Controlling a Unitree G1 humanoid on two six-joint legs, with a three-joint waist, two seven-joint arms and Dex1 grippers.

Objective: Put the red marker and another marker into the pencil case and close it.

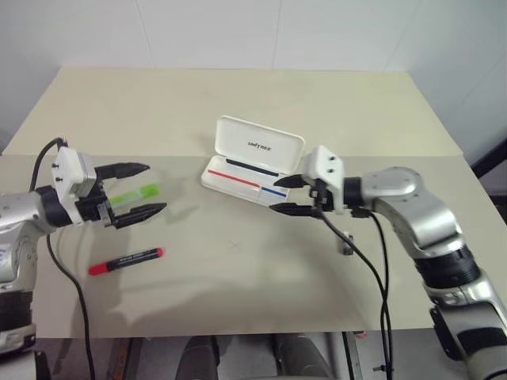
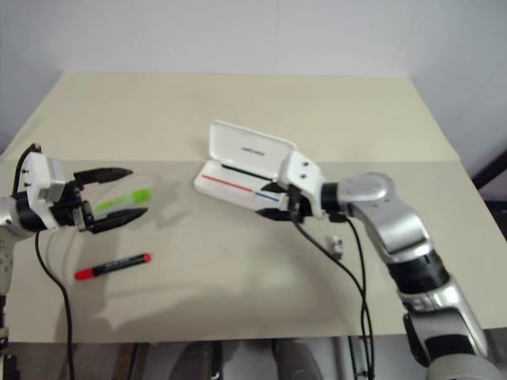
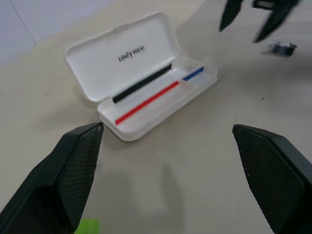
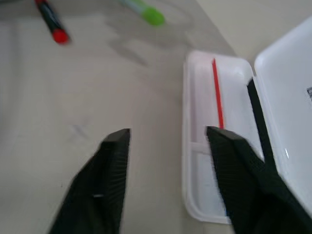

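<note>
The left hand (image 1: 141,190) hovers with fingers wide apart over the light green marker (image 1: 136,194); the red marker (image 1: 125,260) lies nearer on the counter (image 1: 238,103). The right hand (image 1: 287,195), fingers apart and empty, hangs just beside the open pencil case (image 1: 252,160).

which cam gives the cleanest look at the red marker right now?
Left eye view: the red marker lies whole and unblocked on the table, near the left gripper. The right eye view shows it whole too. The right wrist view catches one end of it at the picture's edge.
</note>
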